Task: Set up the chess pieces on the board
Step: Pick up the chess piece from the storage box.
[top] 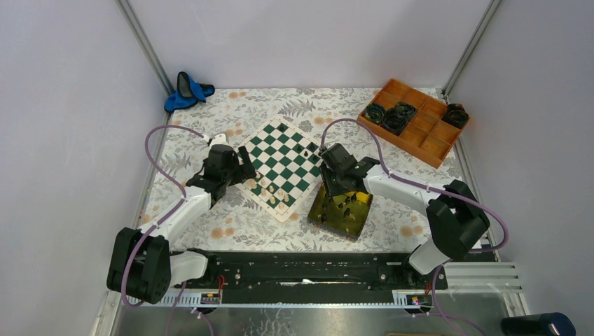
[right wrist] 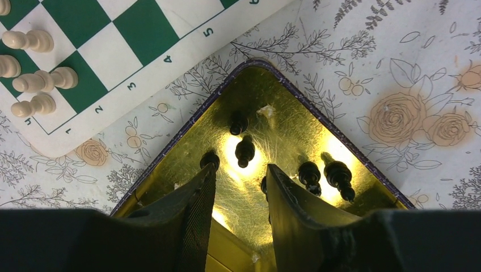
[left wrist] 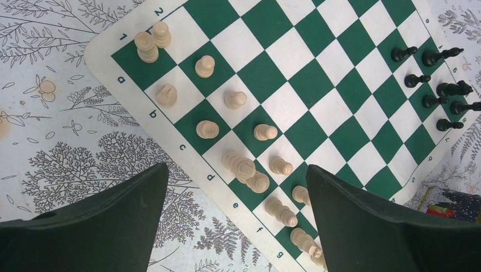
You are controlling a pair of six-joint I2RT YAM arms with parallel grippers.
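Right wrist: gripper [right wrist: 241, 187] part-open (over tray [right wrist: 295, 130])

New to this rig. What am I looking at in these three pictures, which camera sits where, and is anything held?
These are two small robot arms bolted at the near table edge. The wide picture comes from a fixed camera above and behind them. The other two come from a camera on each wrist, so the dark wedges at the bottom are that arm's own fingers.

On the floral cloth lie a chessboard, a gold tray, an orange compartment tray holding black coiled items, and something blue.

Cream pieces and a few black pieces are on the board; more black pieces are in the gold tray.

The left end effector hovers open by the cream side, holding nothing. The right end effector is in the gold tray with its jaws apart; no grip shows.
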